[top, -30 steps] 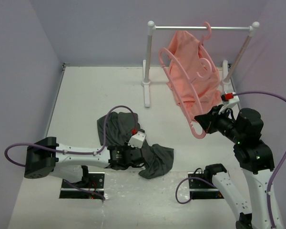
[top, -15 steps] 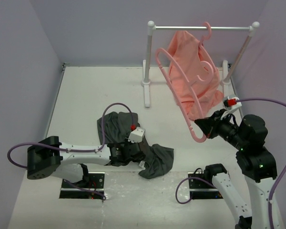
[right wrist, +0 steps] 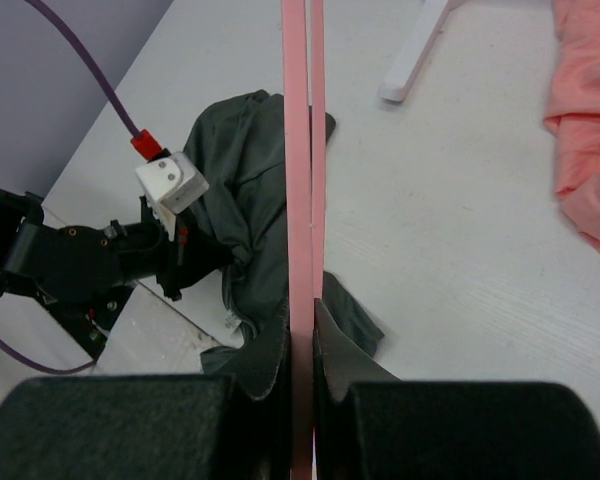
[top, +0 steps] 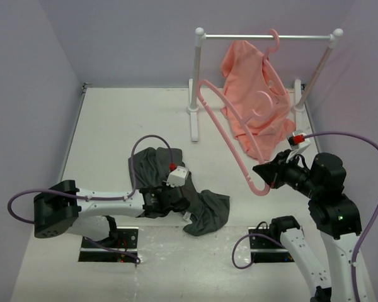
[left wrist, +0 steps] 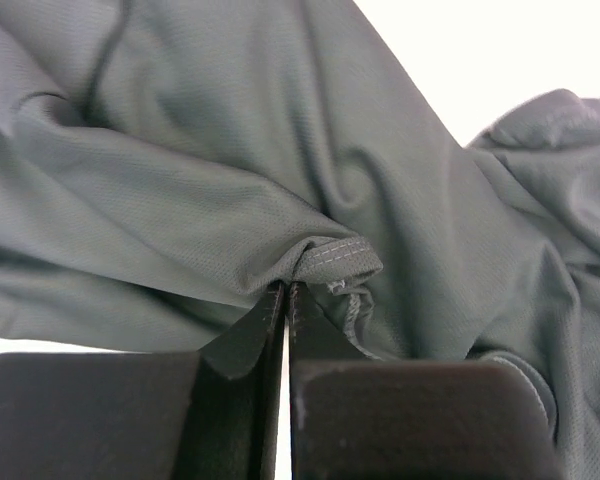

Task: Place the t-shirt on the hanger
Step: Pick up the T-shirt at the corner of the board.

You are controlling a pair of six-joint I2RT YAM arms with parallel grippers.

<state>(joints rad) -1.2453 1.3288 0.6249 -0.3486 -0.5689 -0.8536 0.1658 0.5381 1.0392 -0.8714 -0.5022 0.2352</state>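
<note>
Left gripper (left wrist: 285,290) low at the near edge, jaws pinched right together on a stitched hem fold of the t-shirt (left wrist: 210,170); the rest of the charcoal cloth lies crumpled on the table (top: 113,126) around it. Right gripper (right wrist: 302,312) clamped narrow on one end of the hanger (right wrist: 298,150), holding it tilted in the air, well right of the shirt. Behind, the white rail (top: 264,36) carries a salmon-pink garment (top: 249,100) on a second hanger (top: 274,39).
</note>
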